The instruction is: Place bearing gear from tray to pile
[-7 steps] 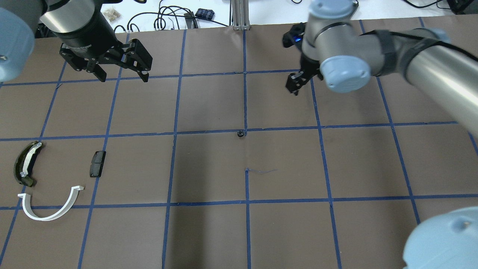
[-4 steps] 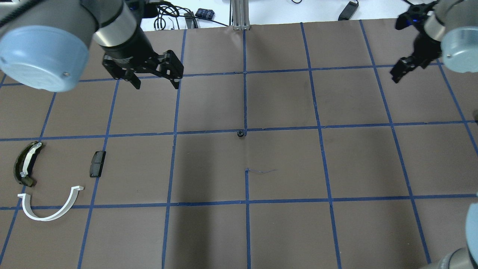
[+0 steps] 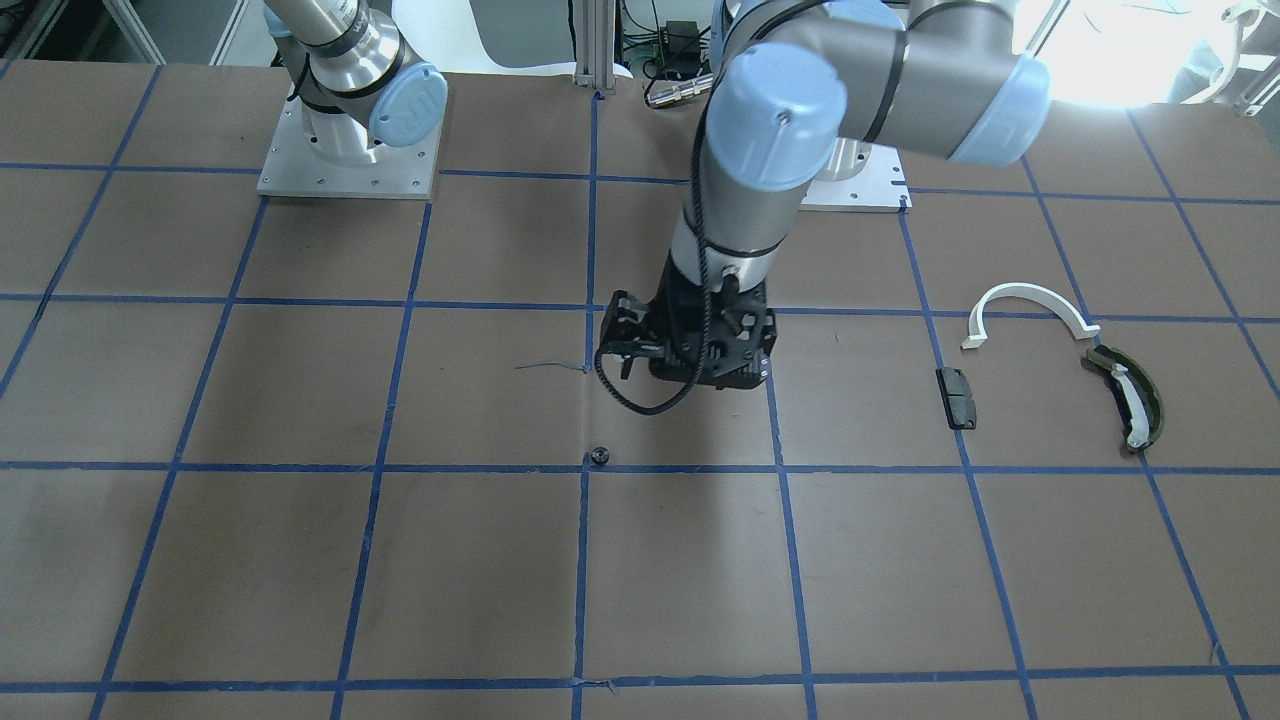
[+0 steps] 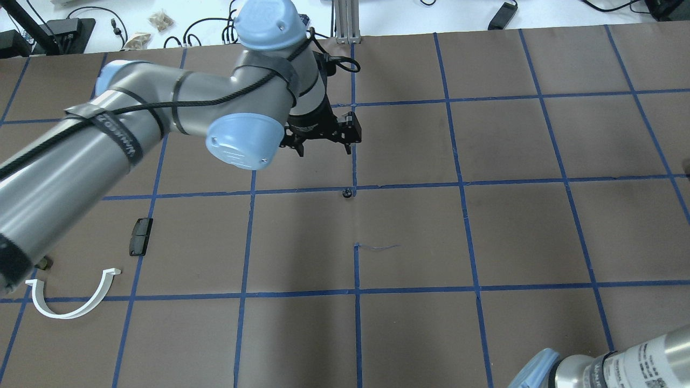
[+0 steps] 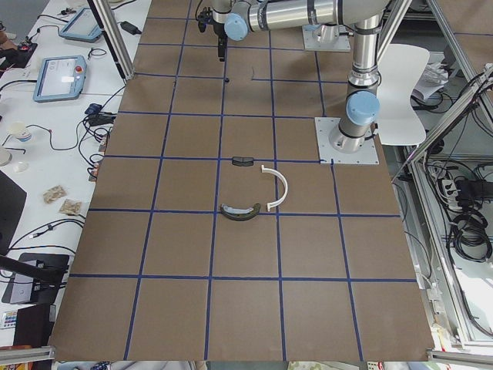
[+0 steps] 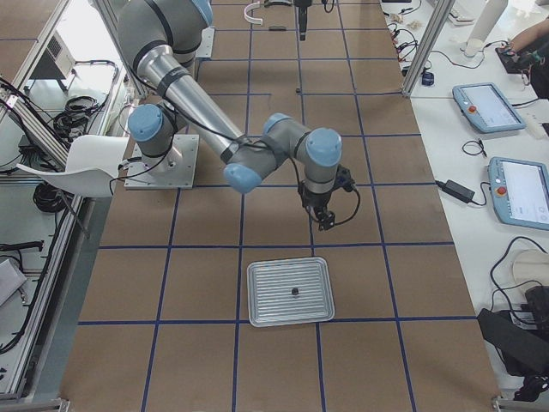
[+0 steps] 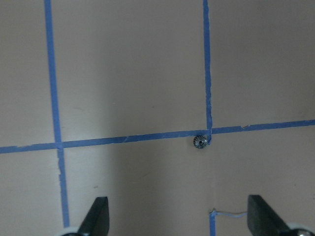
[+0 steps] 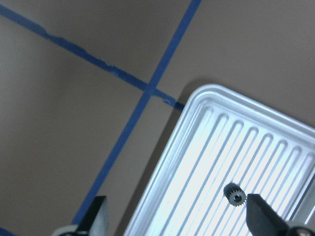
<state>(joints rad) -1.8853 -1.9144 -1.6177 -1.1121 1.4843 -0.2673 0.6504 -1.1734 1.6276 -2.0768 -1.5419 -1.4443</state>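
Note:
A small dark bearing gear [image 8: 235, 194] lies in the ribbed metal tray [image 8: 206, 147], which also shows in the exterior right view [image 6: 290, 292]. My right gripper [image 8: 175, 197] hovers open and empty over the tray's corner. A second small gear [image 4: 347, 192] lies on a tape crossing at the table's middle, also in the left wrist view [image 7: 200, 142]. My left gripper [image 4: 323, 150] is open and empty just behind it. The pile at the left holds a white arc [image 4: 73, 296], a black block [image 4: 140, 236] and an olive-green curved piece [image 3: 1125, 395], which my left arm hides in the overhead view.
Brown paper with a blue tape grid [image 4: 463, 186] covers the table. My left arm [image 4: 135, 140] reaches across its left half. Cables and small bags [image 4: 161, 20] lie beyond the far edge. Operator tablets [image 6: 489, 103] sit on a side bench.
My left arm has swung right from the far-left corner to the table's middle, gripper still open. My right gripper has left the overhead view toward the right.

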